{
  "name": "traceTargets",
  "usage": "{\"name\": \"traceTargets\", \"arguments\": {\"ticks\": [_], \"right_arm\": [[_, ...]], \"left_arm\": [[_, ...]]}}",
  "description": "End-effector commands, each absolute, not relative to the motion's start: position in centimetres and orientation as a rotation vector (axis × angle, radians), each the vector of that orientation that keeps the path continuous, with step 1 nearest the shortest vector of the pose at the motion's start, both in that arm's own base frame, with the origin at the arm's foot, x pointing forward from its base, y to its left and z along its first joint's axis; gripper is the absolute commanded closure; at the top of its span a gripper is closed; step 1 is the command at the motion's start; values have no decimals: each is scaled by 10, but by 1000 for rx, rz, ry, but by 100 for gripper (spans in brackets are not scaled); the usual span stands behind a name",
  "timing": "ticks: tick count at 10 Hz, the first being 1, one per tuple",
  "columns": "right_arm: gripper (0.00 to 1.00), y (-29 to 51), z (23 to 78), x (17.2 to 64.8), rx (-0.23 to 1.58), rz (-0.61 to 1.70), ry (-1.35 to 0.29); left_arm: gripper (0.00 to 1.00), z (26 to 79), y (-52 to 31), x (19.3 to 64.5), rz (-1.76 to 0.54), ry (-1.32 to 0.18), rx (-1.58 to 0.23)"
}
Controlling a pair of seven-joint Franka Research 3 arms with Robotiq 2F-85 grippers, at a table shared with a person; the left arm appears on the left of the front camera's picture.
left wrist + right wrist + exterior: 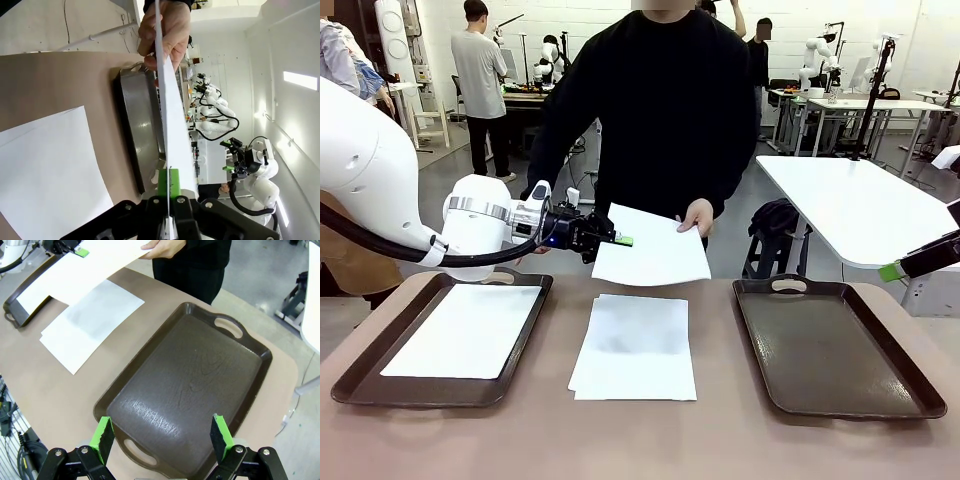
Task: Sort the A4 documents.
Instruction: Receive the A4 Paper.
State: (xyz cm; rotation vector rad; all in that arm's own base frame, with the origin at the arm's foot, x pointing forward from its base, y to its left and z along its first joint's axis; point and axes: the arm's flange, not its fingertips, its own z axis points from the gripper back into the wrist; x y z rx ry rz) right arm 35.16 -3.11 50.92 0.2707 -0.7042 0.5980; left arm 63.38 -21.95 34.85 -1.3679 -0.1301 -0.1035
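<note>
One white A4 sheet (655, 255) hangs in the air over the table's far side. My left gripper (623, 241) is shut on its left edge, and a person's hand (698, 215) holds its right corner. In the left wrist view this sheet (167, 100) stands edge-on between the green pads (163, 182). A small stack of sheets (635, 345) lies on the table in the middle. Another sheet (465, 330) lies in the left brown tray (350, 385). My right gripper (162, 432) is open above the near end of the right tray (200, 375), holding nothing.
The right brown tray (835, 345) holds nothing. The person stands at the far edge, in a black top (660, 100). A white table (860, 205) stands behind at the right. Bare brown tabletop (640, 440) runs along the near edge.
</note>
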Motion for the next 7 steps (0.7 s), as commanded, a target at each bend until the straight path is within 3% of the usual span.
{"name": "traceTargets", "arguments": {"ticks": [1, 7], "right_arm": [[0, -31, 507, 353, 292, 599, -704], [0, -31, 507, 353, 292, 599, -704]], "left_arm": [[100, 353, -220, 631, -37, -146, -1362], [100, 348, -219, 635, -90, -133, -1365]]}}
